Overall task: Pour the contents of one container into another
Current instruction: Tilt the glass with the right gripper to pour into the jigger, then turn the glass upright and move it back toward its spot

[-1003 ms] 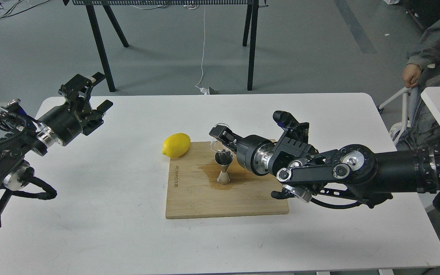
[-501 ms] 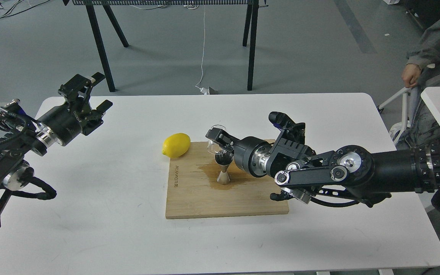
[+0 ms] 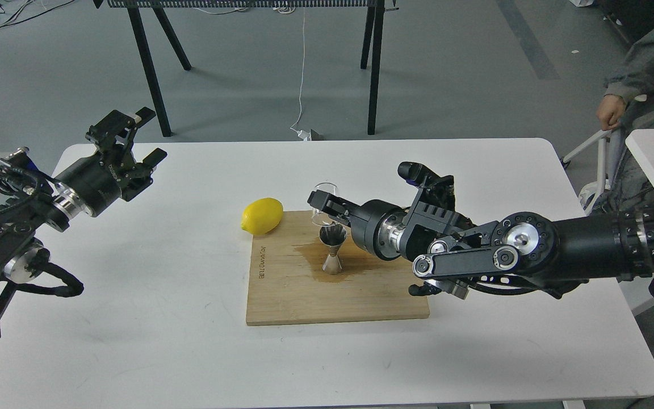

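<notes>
Head view: lemon point(image 3: 262, 216) beside board point(image 3: 361, 301), right end effector point(image 3: 322, 205) clamped on glass cup point(image 3: 325, 196) above jigger point(image 3: 332, 250), left end effector point(image 3: 134, 133) apart.

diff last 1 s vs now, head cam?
The right gripper, shut on the glass cup, drifted slightly left and up, then eased back, the cup turning more upright behind the jigger. Nothing was let go. The left gripper, lemon, cutting board and its wet stain stayed put.
</notes>
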Controlling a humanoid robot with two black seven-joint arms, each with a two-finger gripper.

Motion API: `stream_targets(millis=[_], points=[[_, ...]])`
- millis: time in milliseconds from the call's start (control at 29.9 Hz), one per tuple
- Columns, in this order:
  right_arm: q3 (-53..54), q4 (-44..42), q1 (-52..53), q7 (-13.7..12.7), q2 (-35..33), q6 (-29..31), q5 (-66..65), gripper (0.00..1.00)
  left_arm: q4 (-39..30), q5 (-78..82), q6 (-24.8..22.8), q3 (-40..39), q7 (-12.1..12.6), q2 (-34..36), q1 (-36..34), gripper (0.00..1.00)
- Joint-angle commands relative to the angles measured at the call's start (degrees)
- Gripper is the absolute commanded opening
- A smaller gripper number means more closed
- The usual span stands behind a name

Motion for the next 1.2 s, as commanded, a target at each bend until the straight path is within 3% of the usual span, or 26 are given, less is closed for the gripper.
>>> stream_targets(millis=[0,702,936,1170], points=[[-1.1,0.1,0.9,0.1,0.1,0.0,-0.7,0.45,0.0,0.0,0.0,0.0,0.0,0.0,0.0,0.99],[-2.5,1.2,2.2,0.1,-0.2,-0.1,-0.7,0.46,0.0,0.0,0.0,0.0,0.0,0.0,0.0,0.99],[6.7,2.0,-2.4,0.2,-4.2,0.7,3.2,0.46,0.1,0.0,0.0,0.0,0.0,0.0,0.0,0.99],[19.9,1.9,-14.0,0.5,-6.9,1.6,4.9,0.46,1.0,0.0,0.0,0.1,0.0,-0.1,0.0,0.99]])
